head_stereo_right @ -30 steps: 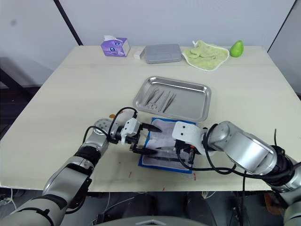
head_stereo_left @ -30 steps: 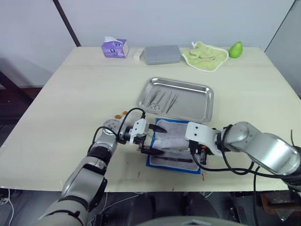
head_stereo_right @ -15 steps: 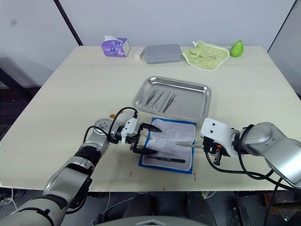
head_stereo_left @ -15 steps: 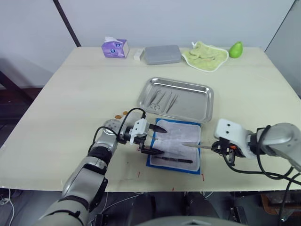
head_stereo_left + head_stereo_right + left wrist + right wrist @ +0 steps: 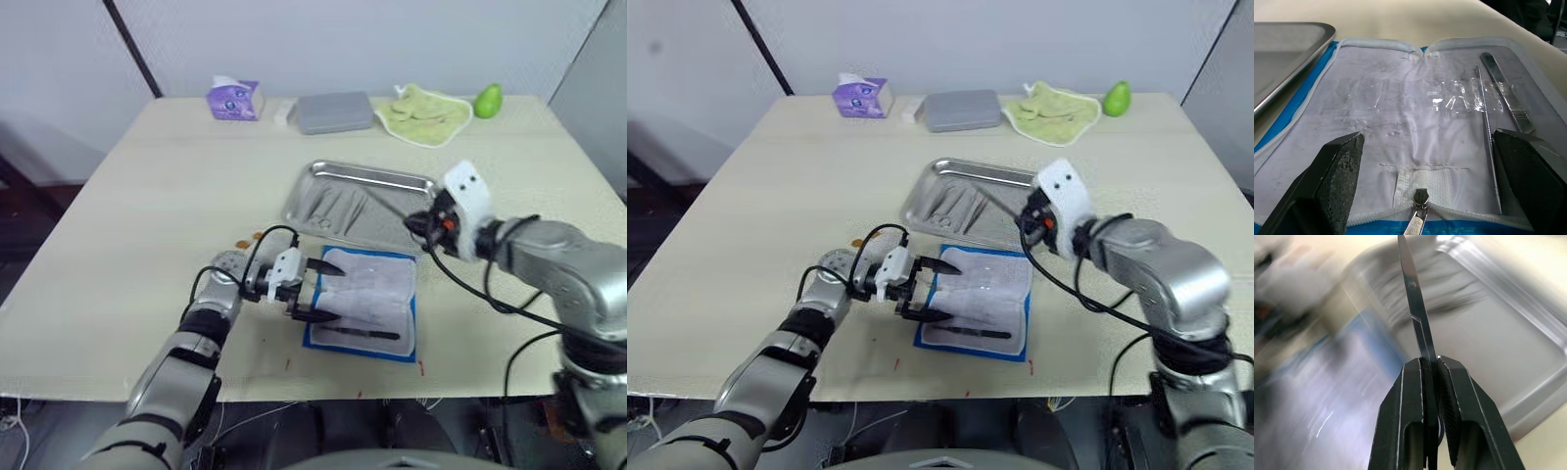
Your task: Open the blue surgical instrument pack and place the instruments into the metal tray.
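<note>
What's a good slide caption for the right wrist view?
Right gripper, jaws shut on slim steel scissors, carrying them above the metal tray.

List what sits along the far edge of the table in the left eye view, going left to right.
Purple tissue box → small white block → grey rectangular box → green cloth → green pear-shaped fruit.

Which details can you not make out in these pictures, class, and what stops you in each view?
- Instruments in the metal tray: head views, too small to count.
- Held scissors: right wrist view, handles hidden between the right tool fingers.
- Pack: left wrist view, near corners hidden by the left tool's fingers.
</note>
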